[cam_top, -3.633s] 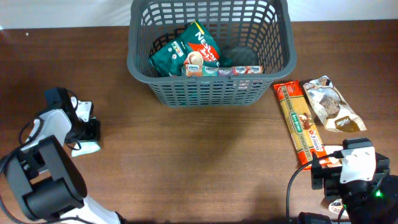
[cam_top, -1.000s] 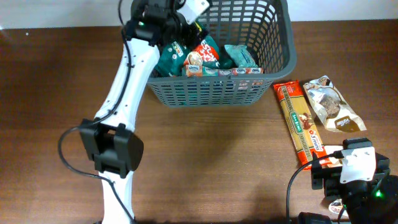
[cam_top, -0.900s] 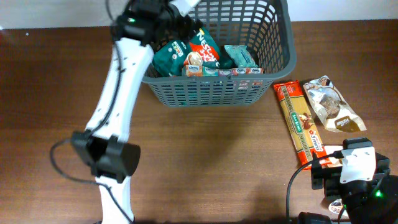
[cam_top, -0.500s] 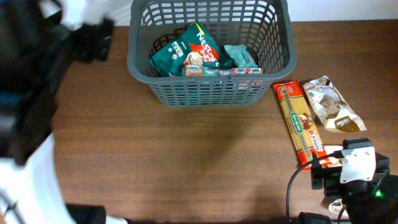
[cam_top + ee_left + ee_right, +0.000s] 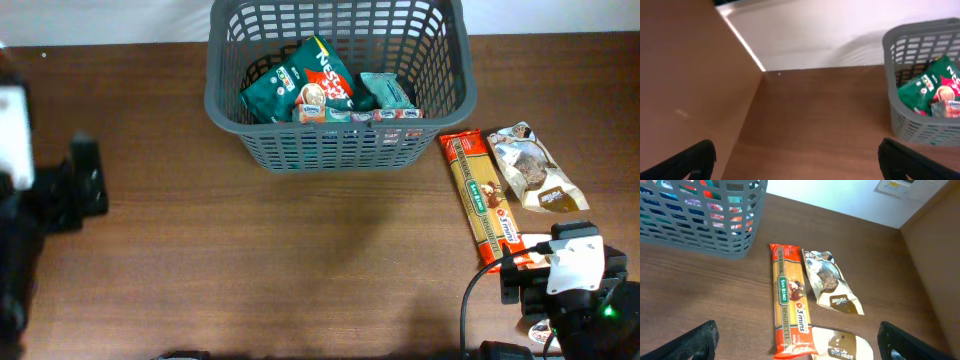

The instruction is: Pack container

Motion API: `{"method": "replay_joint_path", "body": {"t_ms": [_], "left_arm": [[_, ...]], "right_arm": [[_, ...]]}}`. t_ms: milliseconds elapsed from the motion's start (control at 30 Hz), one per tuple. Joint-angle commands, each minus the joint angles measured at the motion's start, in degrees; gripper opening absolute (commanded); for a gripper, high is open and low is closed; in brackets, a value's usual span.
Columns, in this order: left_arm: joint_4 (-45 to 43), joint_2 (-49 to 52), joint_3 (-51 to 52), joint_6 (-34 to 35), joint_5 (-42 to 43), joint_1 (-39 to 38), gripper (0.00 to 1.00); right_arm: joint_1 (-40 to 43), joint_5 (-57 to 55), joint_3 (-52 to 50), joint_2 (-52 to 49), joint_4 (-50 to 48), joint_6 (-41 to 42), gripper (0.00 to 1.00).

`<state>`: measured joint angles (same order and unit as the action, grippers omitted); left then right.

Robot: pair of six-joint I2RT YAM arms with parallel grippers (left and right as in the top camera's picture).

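Observation:
The container [image 5: 338,140] is a dark grey lattice basket at the back centre of the table. It shows at the right of the left wrist view as the container [image 5: 912,120] and at the top left of the right wrist view as the container [image 5: 705,227]. Inside lie a green packet [image 5: 300,85], a teal pouch [image 5: 386,90] and a row of small packs [image 5: 357,114]. My left gripper [image 5: 797,162] is open and empty over bare table, left of the basket. My right gripper [image 5: 800,345] is open above the near end of a spaghetti packet [image 5: 787,300].
Right of the basket lie the spaghetti packet [image 5: 482,198] and a brown snack pouch [image 5: 533,168]. A white pouch [image 5: 842,345] rests by the spaghetti's near end. The left arm [image 5: 40,200] is blurred at the table's left edge. The right arm [image 5: 565,280] fills the front right corner.
My left arm has swung from over the basket back to the table's left edge, its gripper open. The teal pouch now lies in the basket. The right arm has not moved.

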<state>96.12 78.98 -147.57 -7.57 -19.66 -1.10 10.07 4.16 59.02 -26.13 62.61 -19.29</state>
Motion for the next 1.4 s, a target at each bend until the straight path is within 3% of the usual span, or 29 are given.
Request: {"method": "replay_joint_path", "body": {"t_ms": [0,167,433,700,833,1033,1367], "left_arm": [[0.55,-4.81,1.36,3.3,-2.43,0.33,0.99],[0.55,-12.61,9.9,6.97,-9.42,0.33,0.99],[-1.62,-23.96,39.89,11.47,-10.82,0.33,0.99],[-22.27,-31.32,78.47,12.35,-6.38,0.33,0.99],[-31.02,-31.43,91.3,14.38,-3.48,0.33,0.99],[-38.71,-31.43,100.59,17.0,-2.16,1.2,0.99],[-42.77,-31.32,102.22,16.98,-1.4,6.69,0.99]], "right_arm": [[-0.35,0.11,0.0,0.22,-1.79,0.7,0.99],[-0.31,-1.05,0.02,-0.61,-6.51,1.18,0.99],[-0.31,-3.34,1.09,-12.39,-8.59,3.65,0.99],[-0.28,-3.37,11.76,-27.3,-4.28,4.83,0.99],[0.81,-3.78,21.22,-32.98,0.31,4.94,0.99],[9.84,-3.76,31.45,-39.63,8.35,9.99,0.99],[26.84,5.73,30.64,-46.1,19.82,15.96,0.99]]}}
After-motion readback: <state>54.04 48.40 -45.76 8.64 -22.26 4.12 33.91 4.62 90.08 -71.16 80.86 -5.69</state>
